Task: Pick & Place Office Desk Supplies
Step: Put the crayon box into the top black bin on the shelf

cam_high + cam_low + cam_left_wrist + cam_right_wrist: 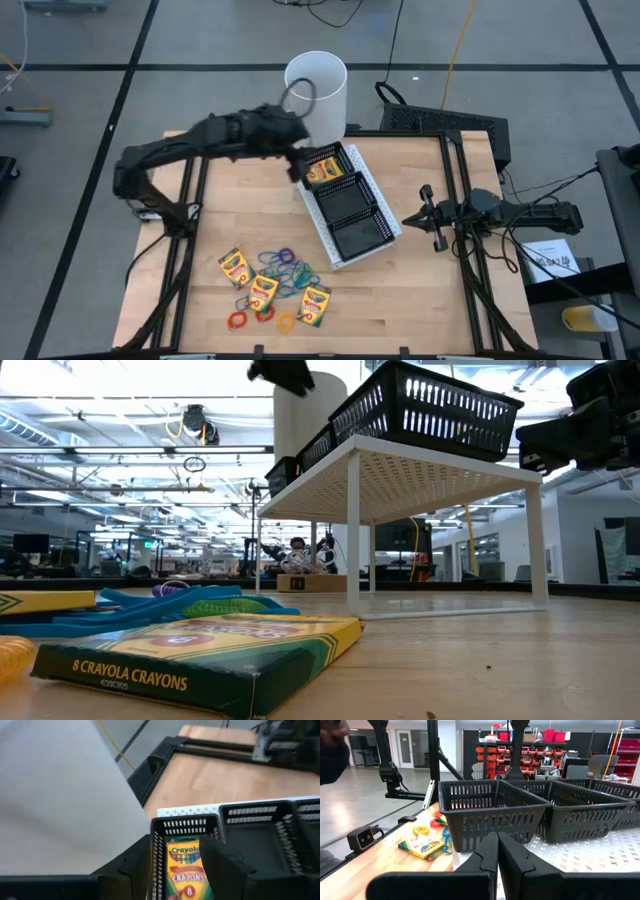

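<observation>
One yellow-and-green crayon box (325, 172) lies flat in the far compartment of the black mesh tray (362, 222), next to the white cup (318, 92). My left gripper (298, 160) hovers over that compartment, open; in its wrist view its fingers (225, 865) stand apart above the box (184, 870) without touching it. Three more crayon boxes (234, 268) (263, 292) (316, 305) lie flat on the near left of the table among coloured rubber-band loops (280, 262). My right gripper (428, 215) waits right of the tray, shut, its fingers (497, 852) pointing at the tray.
The tray sits on a white perforated riser shelf (400, 470) raised on thin legs above the wooden table (420, 300). The tall cup stands just beyond the tray's far end. Black frame rails (455, 160) run along the table's sides. Bare wood lies near and right of the riser.
</observation>
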You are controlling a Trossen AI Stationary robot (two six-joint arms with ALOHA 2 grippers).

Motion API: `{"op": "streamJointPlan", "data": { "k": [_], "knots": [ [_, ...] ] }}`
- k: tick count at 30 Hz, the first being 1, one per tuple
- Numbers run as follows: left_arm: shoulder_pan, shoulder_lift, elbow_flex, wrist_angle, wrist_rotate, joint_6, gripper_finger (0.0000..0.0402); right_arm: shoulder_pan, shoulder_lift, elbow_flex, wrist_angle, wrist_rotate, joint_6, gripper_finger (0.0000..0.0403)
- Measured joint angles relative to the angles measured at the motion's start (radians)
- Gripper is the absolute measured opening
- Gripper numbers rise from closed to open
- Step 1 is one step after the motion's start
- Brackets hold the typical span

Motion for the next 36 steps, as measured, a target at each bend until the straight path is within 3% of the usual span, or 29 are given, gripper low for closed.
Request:
{"op": "streamJointPlan", "data": {
  "k": [7, 16, 21, 30, 36],
  "knots": [
    [-0.096, -0.203, -0.099, -0.003, 0.089, -0.022, 0.0175, 0.000, 0.005, 0.000, -0.002, 0.001, 0.000, 0.0000],
    [-0.257, -0.516, -0.619, 0.364, 0.014, -0.143, 0.0175, 0.000, 0.007, 0.000, -0.001, 0.001, 0.000, 0.0000],
    [-0.340, -0.642, -0.826, 0.393, 0.028, -0.304, 0.0175, 0.000, 0.007, 0.000, -0.001, 0.001, 0.000, 0.0000],
    [-0.559, -0.666, -1.021, 0.456, 0.191, -0.555, 0.0175, 0.000, 0.007, 0.000, -0.001, 0.001, 0.000, 0.0000],
    [-0.662, -0.608, -1.112, 0.505, 0.203, -0.769, 0.0175, 0.000, 0.007, 0.000, -0.001, 0.001, 0.000, 0.0000]
  ]
}}
